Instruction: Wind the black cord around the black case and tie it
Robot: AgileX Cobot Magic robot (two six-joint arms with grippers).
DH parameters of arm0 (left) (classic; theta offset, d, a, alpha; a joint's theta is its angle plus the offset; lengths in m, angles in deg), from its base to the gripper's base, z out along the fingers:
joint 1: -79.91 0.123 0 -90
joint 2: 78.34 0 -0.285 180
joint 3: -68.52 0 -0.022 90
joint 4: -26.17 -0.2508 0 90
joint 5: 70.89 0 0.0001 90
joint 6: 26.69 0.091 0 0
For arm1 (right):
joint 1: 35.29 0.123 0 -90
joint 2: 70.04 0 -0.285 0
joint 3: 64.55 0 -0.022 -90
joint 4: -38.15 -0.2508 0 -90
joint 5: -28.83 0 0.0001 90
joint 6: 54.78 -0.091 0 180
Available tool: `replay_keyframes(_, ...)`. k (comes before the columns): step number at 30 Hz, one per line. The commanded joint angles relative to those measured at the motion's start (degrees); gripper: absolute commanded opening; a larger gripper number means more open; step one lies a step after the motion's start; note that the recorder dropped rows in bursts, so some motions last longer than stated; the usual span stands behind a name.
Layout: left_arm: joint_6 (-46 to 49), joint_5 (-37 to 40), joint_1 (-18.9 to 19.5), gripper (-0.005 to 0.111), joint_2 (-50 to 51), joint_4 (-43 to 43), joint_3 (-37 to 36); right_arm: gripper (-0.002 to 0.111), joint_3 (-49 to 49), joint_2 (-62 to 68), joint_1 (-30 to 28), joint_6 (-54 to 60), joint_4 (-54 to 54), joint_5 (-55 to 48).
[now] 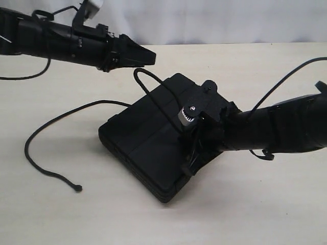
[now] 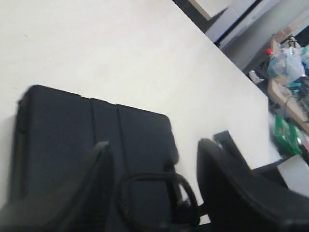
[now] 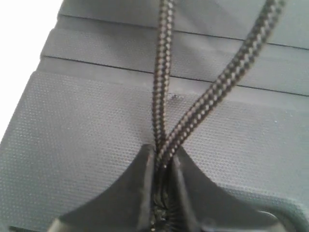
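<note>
The black cord [image 3: 163, 72] is laid over the black case [image 1: 143, 138] on the table [image 1: 255, 66], two strands pinched in the closed right gripper [image 3: 161, 164]; the left gripper [image 2: 154, 152] is held apart, gripping nothing; no knot is seen, so tying is judged undone.

A pale table [image 1: 265, 204] meets a white backdrop [image 1: 230, 20]; blurred clutter [image 2: 288, 65] lies past its edge.

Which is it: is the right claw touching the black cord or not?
Touching. The right wrist view shows the right claw shut on the black cord, with two strands pinched between its fingers just above the black case.
</note>
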Motion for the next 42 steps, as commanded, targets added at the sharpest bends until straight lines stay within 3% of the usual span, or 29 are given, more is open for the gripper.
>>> replay_keyframes(1,4.83,-3.63,6.39,0.05,-6.05,-10.92,0.41,0.004,-0.27,-2.81,-0.25,-0.25,-0.21,0.41)
replay_keyframes(3,9.24,-6.11,8.41,0.05,-9.15,-29.29,0.41,0.004,-0.27,-3.74,-0.25,-0.25,-0.21,0.53)
replay_keyframes(7,9.38,-3.63,6.83,0.05,-9.88,-61.12,-0.82,0.004,-0.27,-3.73,-0.25,-0.9,-0.21,0.63)
replay_keyframes(10,9.38,-5.71,3.84,0.05,-9.88,-75.17,-4.77,0.004,-0.27,-3.73,-0.25,-0.9,-0.21,0.98)
replay_keyframes(11,9.38,-8.71,1.39,0.05,-9.88,-84.62,-8.56,0.004,-0.27,-3.73,-0.25,-0.9,-0.21,1.71)
replay_keyframes(14,9.38,-15.06,-2.31,0.05,-9.88,-95.2,-14.42,0.004,-0.27,-3.73,-0.25,-0.9,-0.21,3.26)
replay_keyframes(17,9.38,-23.47,-6.44,0.05,-9.88,-98.33,-21.18,0.004,-0.27,-3.73,-0.25,-0.9,-0.21,3.55)
replay_keyframes(21,9.38,-27.49,-8.55,0.05,-9.88,-98.06,-26.91,0.004,-0.27,-3.73,-0.25,-0.9,-0.21,3.55)
replay_keyframes(31,10.86,-32.99,-8.55,0.049,-9.77,-93.53,-31.6,0.004,-0.27,-3.73,-0.25,-0.9,-0.21,3.55)
replay_keyframes(34,10.86,-33.21,-8.55,0.038,-8.64,-92.76,-31.6,0.004,-0.27,-3.73,-0.25,-0.9,-0.21,3.55)
replay_keyframes(36,10.86,-33.48,-8.85,0.02,-5.76,-91.14,-31.6,0.004,-0.27,-3.73,-0.25,-0.9,-0.21,3.55)
replay_keyframes(40,10.69,-34.23,-10.63,0.0,-2.5,-91.85,-31.6,0.004,-0.27,-3.73,-0.25,-0.9,-0.21,3.55)
replay_keyframes(42,10.56,-34.57,-11.49,0.0,-2.5,-91.85,-31.31,0.004,-0.27,-3.73,-0.25,-0.9,-0.21,3.55)
